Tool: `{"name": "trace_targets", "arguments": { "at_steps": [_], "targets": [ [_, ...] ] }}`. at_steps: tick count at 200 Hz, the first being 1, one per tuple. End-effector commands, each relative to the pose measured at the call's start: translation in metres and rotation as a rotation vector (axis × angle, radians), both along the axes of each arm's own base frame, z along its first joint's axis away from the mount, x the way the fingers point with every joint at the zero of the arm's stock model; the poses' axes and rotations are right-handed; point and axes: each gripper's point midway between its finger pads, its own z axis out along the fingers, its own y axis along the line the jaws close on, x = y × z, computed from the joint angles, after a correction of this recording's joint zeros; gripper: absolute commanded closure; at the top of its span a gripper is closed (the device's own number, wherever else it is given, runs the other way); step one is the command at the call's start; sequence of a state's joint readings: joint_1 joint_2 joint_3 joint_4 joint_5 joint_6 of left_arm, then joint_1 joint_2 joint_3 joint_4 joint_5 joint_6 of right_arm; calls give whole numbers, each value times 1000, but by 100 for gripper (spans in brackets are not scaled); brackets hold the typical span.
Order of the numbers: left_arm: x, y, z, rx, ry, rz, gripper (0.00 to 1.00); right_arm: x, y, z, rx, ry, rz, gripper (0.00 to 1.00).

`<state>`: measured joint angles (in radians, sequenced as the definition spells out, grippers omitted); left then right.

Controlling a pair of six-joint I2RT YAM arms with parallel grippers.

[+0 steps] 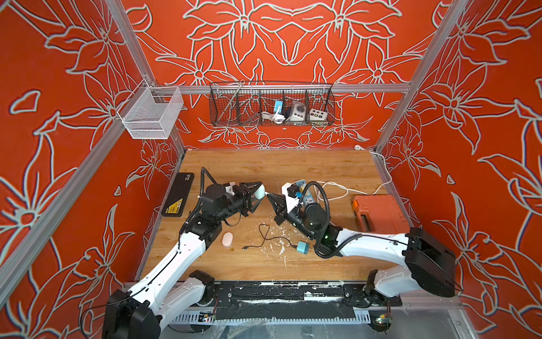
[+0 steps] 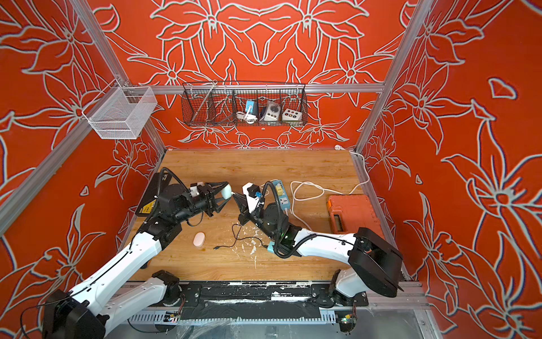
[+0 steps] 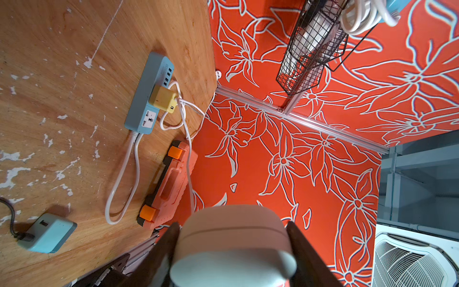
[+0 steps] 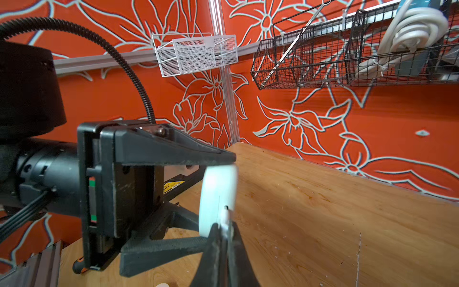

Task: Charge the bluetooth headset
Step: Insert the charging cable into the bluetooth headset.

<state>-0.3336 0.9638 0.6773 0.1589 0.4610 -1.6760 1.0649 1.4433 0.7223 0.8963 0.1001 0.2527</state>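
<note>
— Checking the line-up with you: my left claw (image 1: pixel 258 194) is clamped, about half-wide, on the headset case (image 3: pixel 233 236). It's lifted off the tabletop (image 1: pixel 293 167) around the middle. The case's long side spans finger to finger, crosswise to the line between the two claws.

— And the port?

— On the face turned right there's a small dark slot (image 4: pixel 226 207). Just right of it, my right claw (image 1: pixel 269 196) is pinched shut on a little white tip (image 4: pixel 224 220) that points left at that slot. Tip and slot look just apart or barely touching; I can't tell which. I judge the next move to be a short push leftward along that line, so the tip has to be square to the slot.

— Is that tip on a cable?

— I can't see one trailing from it. Down on the tabletop, nearer me, lie a pale oval pod (image 1: pixel 227 239) and a loose black cable (image 3: pixel 13 221). The cable's right end is plugged into a teal charger block (image 1: pixel 302 248), which lies well apart from the strip.

— Any writing?

— From the left: the flat black pad (image 1: pixel 178 195) carries a yellow label and a line of white print, both too small to read. The blue power strip (image 3: pixel 146 97) with its yellow adapter (image 3: pixel 162 98) has tiny markings, also unreadable. The orange toolbox (image 1: pixel 379 212) on the right shows none.
</note>
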Motion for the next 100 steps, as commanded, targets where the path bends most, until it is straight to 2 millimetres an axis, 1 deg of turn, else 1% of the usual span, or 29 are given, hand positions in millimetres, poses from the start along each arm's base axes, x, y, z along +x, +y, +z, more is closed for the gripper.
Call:
{"name": "trace_targets", "arguments": {
  "at_steps": [1,10,24,44,58,66,100],
  "targets": [
    [-27,-26,39,-57,-103,-186,73,-28,22,-7,22,30,198,100],
    [-27,-25,40,-57,-105,-185,73,-26,19,-2,71,53,210,100],
    [-27,-25,38,-55,-100,-182,74,-19,13,-1,134,99,210,100],
    [-26,-24,38,-54,-103,-180,73,-16,13,-2,179,141,225,100],
    [-26,-24,39,-54,-106,-180,74,-15,17,-3,176,156,237,100],
    [-26,-24,39,-55,-106,-179,75,-15,20,-7,155,165,240,100],
    [-26,-25,43,-54,-120,-184,77,-9,19,-14,112,157,198,100]
  ]
}}
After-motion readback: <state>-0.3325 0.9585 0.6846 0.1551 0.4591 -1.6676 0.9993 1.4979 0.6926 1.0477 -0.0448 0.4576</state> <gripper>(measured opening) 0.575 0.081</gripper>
